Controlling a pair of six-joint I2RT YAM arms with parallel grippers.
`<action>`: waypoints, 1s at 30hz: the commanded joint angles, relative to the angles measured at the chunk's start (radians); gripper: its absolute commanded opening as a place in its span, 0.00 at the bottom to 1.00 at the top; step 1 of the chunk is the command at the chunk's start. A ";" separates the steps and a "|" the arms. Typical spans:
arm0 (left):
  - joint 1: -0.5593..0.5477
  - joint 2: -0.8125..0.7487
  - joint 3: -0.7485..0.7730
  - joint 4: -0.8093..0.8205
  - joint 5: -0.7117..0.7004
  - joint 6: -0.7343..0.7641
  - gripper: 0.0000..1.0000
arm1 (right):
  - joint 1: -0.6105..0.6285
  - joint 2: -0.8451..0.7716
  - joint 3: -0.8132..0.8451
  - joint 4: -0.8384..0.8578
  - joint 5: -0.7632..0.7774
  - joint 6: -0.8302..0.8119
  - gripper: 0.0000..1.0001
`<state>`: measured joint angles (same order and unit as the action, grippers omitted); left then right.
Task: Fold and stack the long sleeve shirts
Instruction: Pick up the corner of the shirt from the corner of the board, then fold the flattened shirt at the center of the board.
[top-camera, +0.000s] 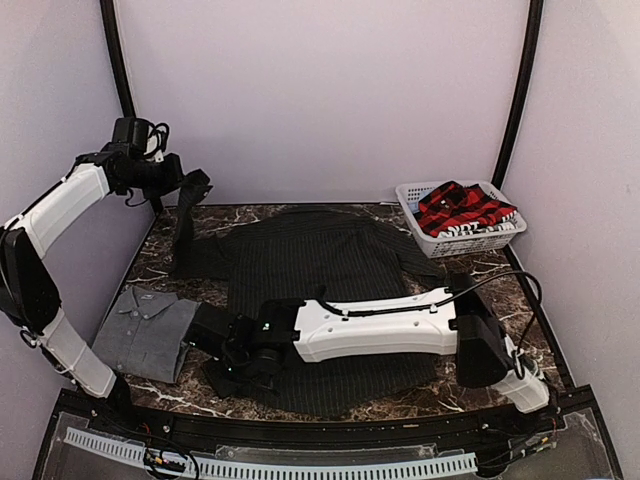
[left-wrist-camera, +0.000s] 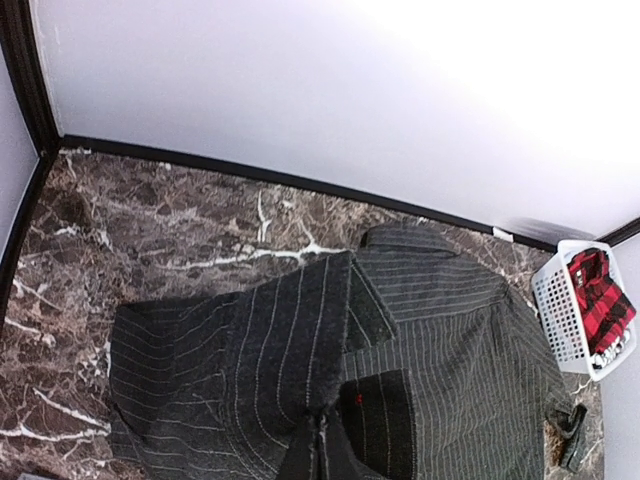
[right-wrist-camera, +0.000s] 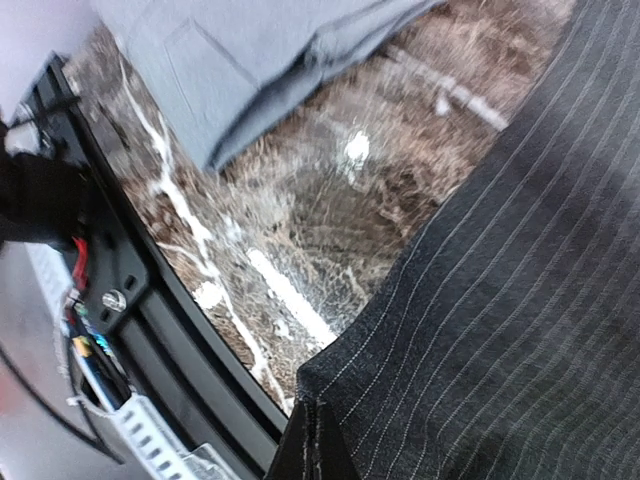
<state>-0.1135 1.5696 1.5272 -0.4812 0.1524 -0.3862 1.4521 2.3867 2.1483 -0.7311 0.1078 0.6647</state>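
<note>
left gripper (top-camera: 196, 186) clamped on pinstripe shirt (top-camera: 320, 260) sleeve, held up far left. right gripper (top-camera: 232, 368) clamped on its near-left hem. grey shirt (top-camera: 145, 330) folded near left.

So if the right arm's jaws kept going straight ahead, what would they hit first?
Likely the bare table short of the folded grey shirt, just beyond the right gripper, shut on a corner of the pinstripe shirt. Depth is unclear.
</note>
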 joint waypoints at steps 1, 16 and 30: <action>0.003 -0.029 0.096 0.006 0.052 -0.024 0.00 | -0.029 -0.141 -0.117 0.122 0.031 0.044 0.00; -0.025 0.045 0.262 0.354 0.375 -0.291 0.00 | -0.074 -0.415 -0.645 0.265 0.084 0.146 0.00; -0.188 0.122 0.287 0.749 0.407 -0.508 0.00 | -0.070 -0.514 -0.851 0.361 0.076 0.151 0.00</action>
<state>-0.2775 1.6783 1.7798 0.0738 0.5339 -0.8089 1.3800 1.9251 1.3296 -0.4301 0.1761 0.7982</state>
